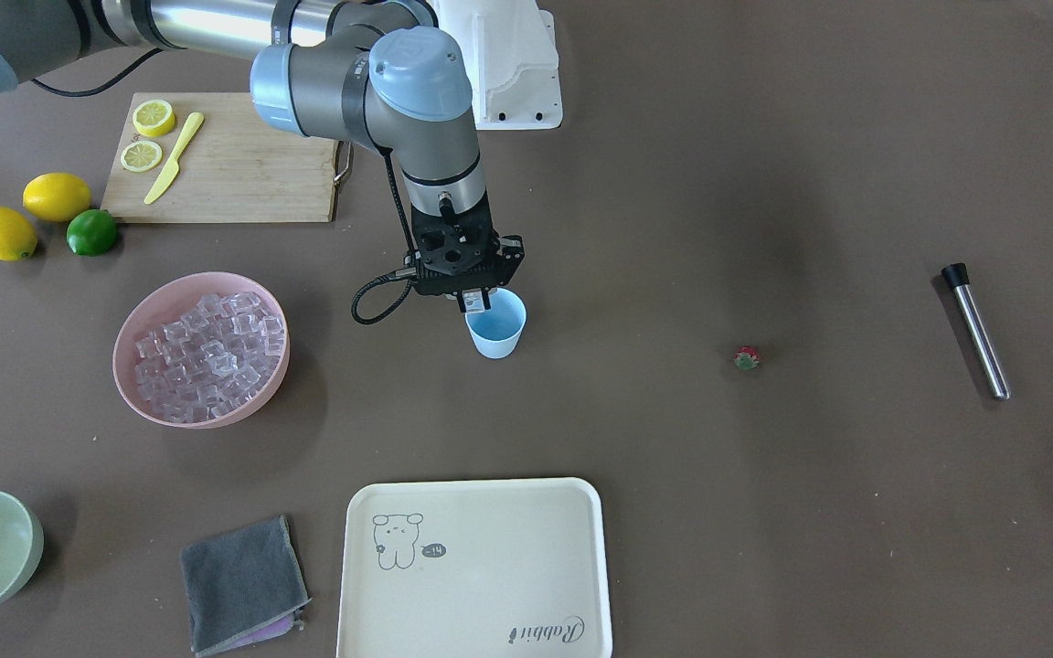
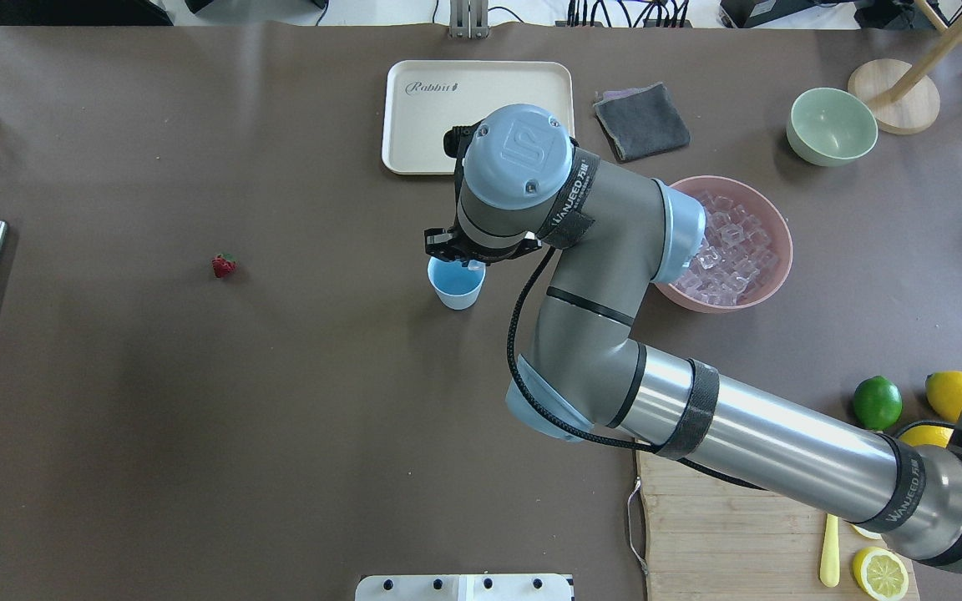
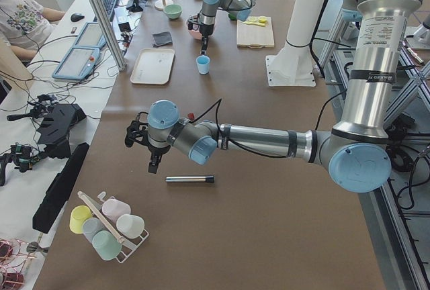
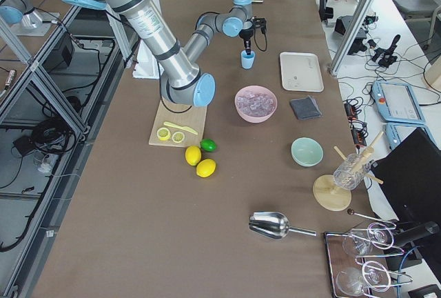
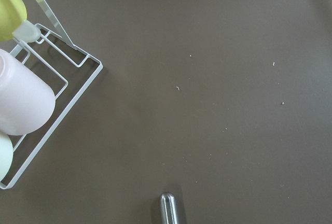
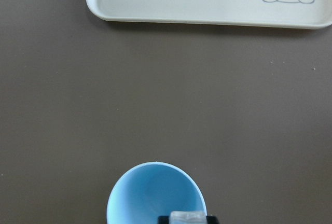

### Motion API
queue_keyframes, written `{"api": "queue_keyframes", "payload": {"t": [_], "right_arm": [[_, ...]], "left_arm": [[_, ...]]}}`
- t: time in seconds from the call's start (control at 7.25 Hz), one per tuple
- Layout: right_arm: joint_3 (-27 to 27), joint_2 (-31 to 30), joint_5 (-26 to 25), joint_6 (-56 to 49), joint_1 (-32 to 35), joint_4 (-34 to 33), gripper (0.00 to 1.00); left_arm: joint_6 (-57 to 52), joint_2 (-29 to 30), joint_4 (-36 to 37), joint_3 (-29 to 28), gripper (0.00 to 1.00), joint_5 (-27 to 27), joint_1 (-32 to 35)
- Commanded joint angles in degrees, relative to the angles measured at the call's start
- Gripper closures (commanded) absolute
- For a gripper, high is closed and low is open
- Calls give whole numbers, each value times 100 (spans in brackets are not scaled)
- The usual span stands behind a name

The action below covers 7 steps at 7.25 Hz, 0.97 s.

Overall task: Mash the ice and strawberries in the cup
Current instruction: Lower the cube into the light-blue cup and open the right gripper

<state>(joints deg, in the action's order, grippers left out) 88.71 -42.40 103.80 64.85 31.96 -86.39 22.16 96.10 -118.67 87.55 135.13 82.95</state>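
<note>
1. The right gripper (image 1: 477, 297) is clenched on one clear ice cube (image 6: 188, 217), just above the small light-blue plastic cup (image 1: 499, 336), apparently to drop it in.
2. The tiny red strawberry (image 1: 746, 358) lies well apart, far left of the cup.
3. Whether the left gripper (image 3: 152, 162) is clenched or released cannot be told.

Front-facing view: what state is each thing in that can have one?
cup: upright, looks empty.
right gripper: shut on an ice cube over the cup's rim.
pink bowl: heaped with ice.
strawberry: lying apart from the cup, ungripped.
metal rod: lying flat, untouched.
left gripper: open or shut cannot be told.
</note>
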Motion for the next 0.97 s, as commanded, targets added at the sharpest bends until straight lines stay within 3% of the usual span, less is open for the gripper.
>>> {"api": "queue_keyframes", "payload": {"t": [0.0, 0.69, 0.83], "right_arm": [[-46, 56, -87, 10, -5, 8, 100], [-301, 249, -386, 89, -198, 44, 100], [-310, 267, -404, 150, -225, 35, 96]], "left_arm": [[7, -29, -16, 60, 3, 4, 2], [-1, -232, -25, 245, 3, 4, 2], [-1, -232, -25, 245, 3, 4, 2]]}}
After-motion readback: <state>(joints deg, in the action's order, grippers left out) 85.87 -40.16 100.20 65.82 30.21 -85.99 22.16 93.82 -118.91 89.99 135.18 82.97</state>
